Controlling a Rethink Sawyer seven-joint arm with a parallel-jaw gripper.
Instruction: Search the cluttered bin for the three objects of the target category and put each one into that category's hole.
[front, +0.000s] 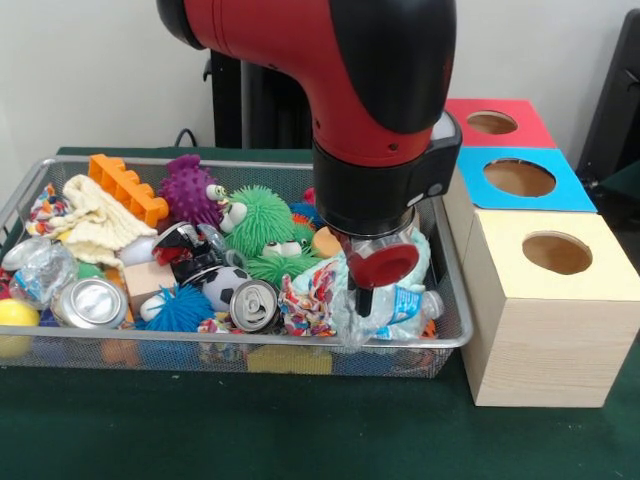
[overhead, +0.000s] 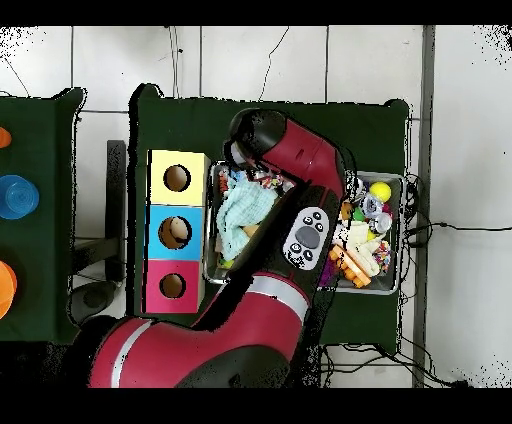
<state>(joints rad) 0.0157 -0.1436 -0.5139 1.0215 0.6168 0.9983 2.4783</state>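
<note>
The silver wire-mesh bin (front: 452, 338) is full of toys. A crumpled see-through bottle with a blue label (front: 408, 303) lies at the bin's right end. My gripper (front: 366, 290) hangs right over it, down among the clutter; its jaws are hidden by a red disc and clear plastic. Another wrinkly clear bottle (front: 40, 272) lies at the bin's left end. The red-topped box's hole (front: 491, 122) is the farthest one on the right, and it also shows in the overhead view (overhead: 172, 286). There my arm (overhead: 300, 190) covers the gripper and part of the bin (overhead: 397, 182).
Two silver cans (front: 92, 302) (front: 253, 305) lie along the bin's front. A green fuzzy toy (front: 262, 222), a purple spiky toy (front: 188, 190), an orange block (front: 127, 186) and a cream cloth (front: 95, 222) fill the rest. The blue-topped box (front: 519, 177) and yellow-topped box (front: 557, 252) stand nearer.
</note>
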